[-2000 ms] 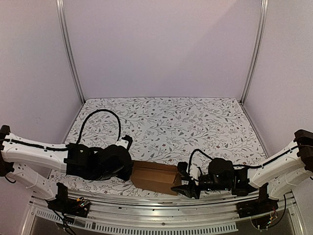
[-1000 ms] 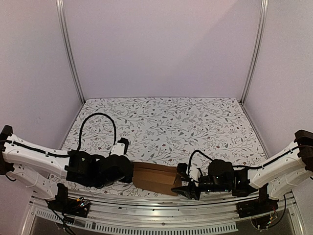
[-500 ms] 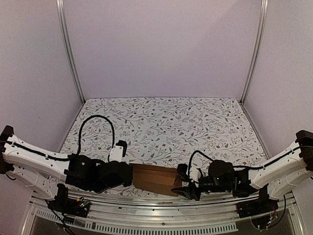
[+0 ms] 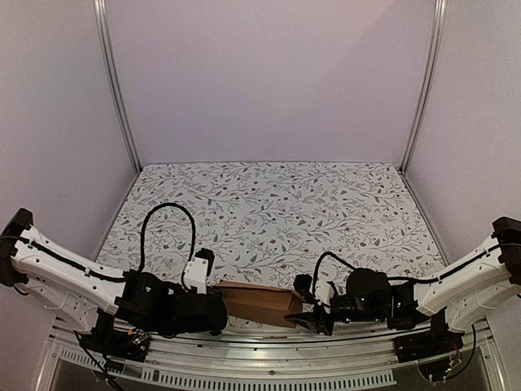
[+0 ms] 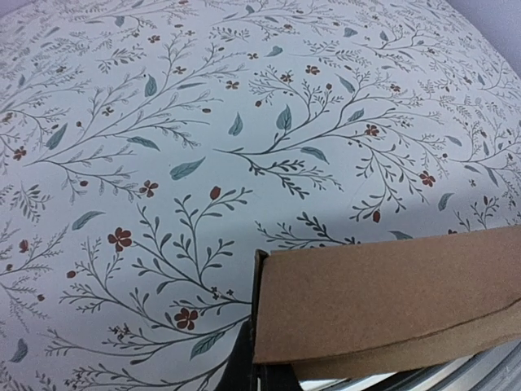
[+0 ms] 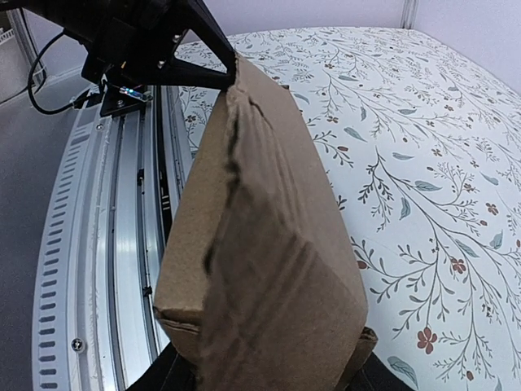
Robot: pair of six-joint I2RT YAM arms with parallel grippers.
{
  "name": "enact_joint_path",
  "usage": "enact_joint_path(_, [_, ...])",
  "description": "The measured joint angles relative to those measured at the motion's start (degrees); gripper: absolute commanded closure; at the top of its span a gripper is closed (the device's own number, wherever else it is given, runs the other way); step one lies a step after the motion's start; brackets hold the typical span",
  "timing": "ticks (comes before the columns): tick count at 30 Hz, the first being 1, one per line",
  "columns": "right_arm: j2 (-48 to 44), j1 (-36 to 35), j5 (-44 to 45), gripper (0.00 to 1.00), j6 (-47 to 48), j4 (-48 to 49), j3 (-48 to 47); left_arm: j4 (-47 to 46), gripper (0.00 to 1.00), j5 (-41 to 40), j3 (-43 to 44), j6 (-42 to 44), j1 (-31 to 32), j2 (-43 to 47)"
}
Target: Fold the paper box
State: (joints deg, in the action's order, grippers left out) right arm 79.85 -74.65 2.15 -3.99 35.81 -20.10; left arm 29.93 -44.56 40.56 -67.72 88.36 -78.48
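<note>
The paper box [image 4: 259,302] is a small oblong of plain brown cardboard lying near the table's front edge between both arms. My right gripper [image 4: 304,316] grips its right end. In the right wrist view the box [image 6: 269,244] fills the middle, with a dark finger [image 6: 167,371] on each side of it. My left gripper [image 4: 221,309] is shut, and its pointed tips [image 6: 230,75] touch the box's left end. In the left wrist view the shut gripper [image 5: 262,373] sits at the left end of the box [image 5: 391,301], beside a thin flap edge.
A floral cloth [image 4: 277,204] covers the table. A slotted aluminium rail [image 4: 269,349] runs along the near edge, just beside the box [image 6: 106,244]. Metal posts [image 4: 114,90] and pale walls enclose the back and sides. The left arm's black cable [image 4: 167,213] loops over the cloth.
The left arm has swung toward the near edge and lowered, its shut tips staying at the box's left end. The box looks flatter from above. The right arm has barely moved.
</note>
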Motion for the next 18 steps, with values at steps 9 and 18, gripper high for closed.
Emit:
enact_joint_path(9, [0.0, -0.46, 0.31, 0.58, -0.02, -0.59, -0.55, 2.12, 1.0, -0.31, 0.74, -1.75, 0.68, 0.57])
enact_joint_path(18, [-0.31, 0.0, 5.44, 0.11, -0.44, -2.29, -2.47, 6.36, 1.0, 3.3, 5.68, -1.86, 0.63, -1.4])
